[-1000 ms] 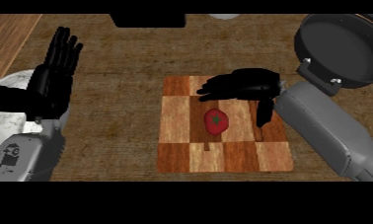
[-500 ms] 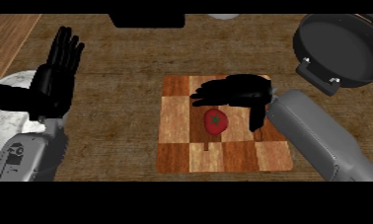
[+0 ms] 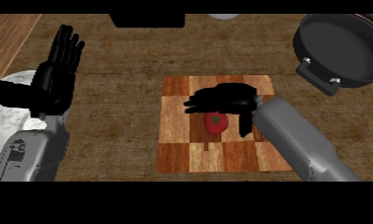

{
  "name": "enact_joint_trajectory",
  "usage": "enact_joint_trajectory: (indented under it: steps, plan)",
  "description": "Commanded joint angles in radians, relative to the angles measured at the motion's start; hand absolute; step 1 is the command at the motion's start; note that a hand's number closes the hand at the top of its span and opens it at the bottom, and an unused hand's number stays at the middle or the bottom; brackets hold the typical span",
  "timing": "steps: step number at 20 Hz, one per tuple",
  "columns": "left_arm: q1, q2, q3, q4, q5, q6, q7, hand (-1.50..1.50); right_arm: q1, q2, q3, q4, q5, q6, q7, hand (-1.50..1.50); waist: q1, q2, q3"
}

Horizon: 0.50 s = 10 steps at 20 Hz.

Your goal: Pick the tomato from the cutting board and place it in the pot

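**Tomato on the board, my right hand over it, nothing gripped yet**

The tomato lies near the middle of the cutting board, red with its green stalk end up, and its upper edge is tucked under my right hand. I judge it light, smooth-skinned and a bit slippery, soft enough to bruise and round enough to roll. So I would take it across its widest part, fingers one side and thumb opposite. My fingers reach leftward above it, loosely spread, with the thumb hanging just beside its right flank, pinching nothing. My left hand rests open, fingers up, at the left over the bench. The pot sits well apart, upper right.
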Motion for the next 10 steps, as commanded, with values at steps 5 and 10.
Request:
enact_joint_trajectory:
  steps: [5, 10]
  plan:
    - [0.026, 0.003, 0.037, -0.004, 0.003, -0.05, -0.012, 0.0, -0.011, 0.131, -0.04, 0.133, 0.104, -0.038, -0.022, -1.5, 0.003, 0.001, 0.0]
    - [0.013, 0.003, 0.046, 0.01, 0.003, -0.049, -0.008, 0.0, 0.002, 0.111, 0.004, 0.127, 0.145, -0.115, -0.192, 1.5, 0.003, 0.001, 0.0]
